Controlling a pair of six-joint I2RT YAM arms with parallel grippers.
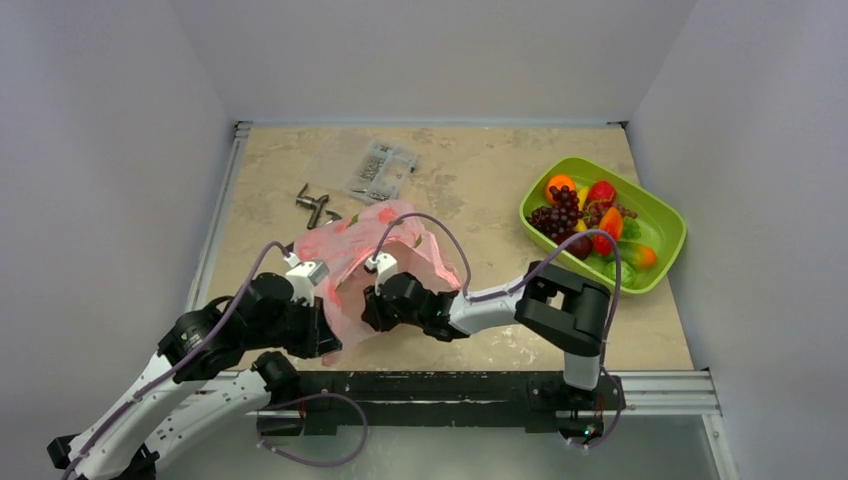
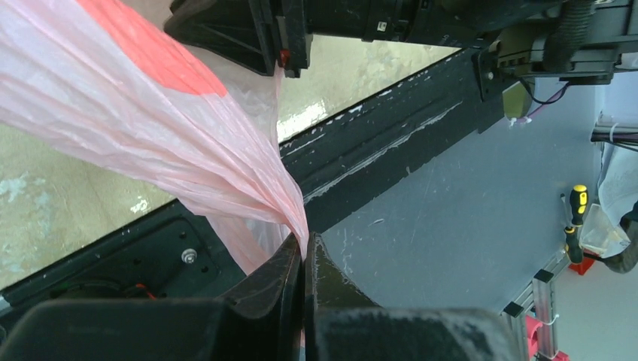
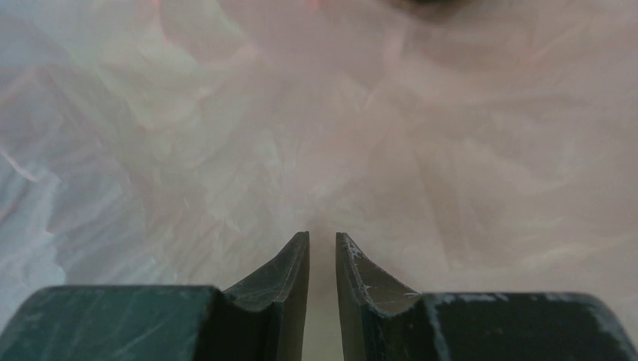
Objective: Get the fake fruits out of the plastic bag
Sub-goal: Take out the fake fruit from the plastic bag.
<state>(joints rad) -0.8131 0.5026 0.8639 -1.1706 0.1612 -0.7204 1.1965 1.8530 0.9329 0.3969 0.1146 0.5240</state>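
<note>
Done: fake fruits [image 1: 590, 215] piled in green tray [image 1: 660, 225], upper right.
Left: plastic bag [image 1: 350, 250] looks emptied, I'd say.
Left gripper [image 2: 306, 244]: pinching bag film.
Right gripper [image 3: 322, 239]: jaws narrow, nothing between.

My fingers [image 2: 271, 297] are black. The bag [image 2: 113, 113] is translucent pink with red prints. Tray [image 1: 660, 213] lime green; fruits [image 1: 566, 212] orange, red, purple.

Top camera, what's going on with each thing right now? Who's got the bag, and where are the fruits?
plastic bag: scrunched up, one bunched edge pinched.
left gripper: shut on the plastic bag.
right gripper: open just a crack, empty, pink film all around it.
fake fruits: piled in the green tray.
green tray: upright, holding the fruits.
</note>
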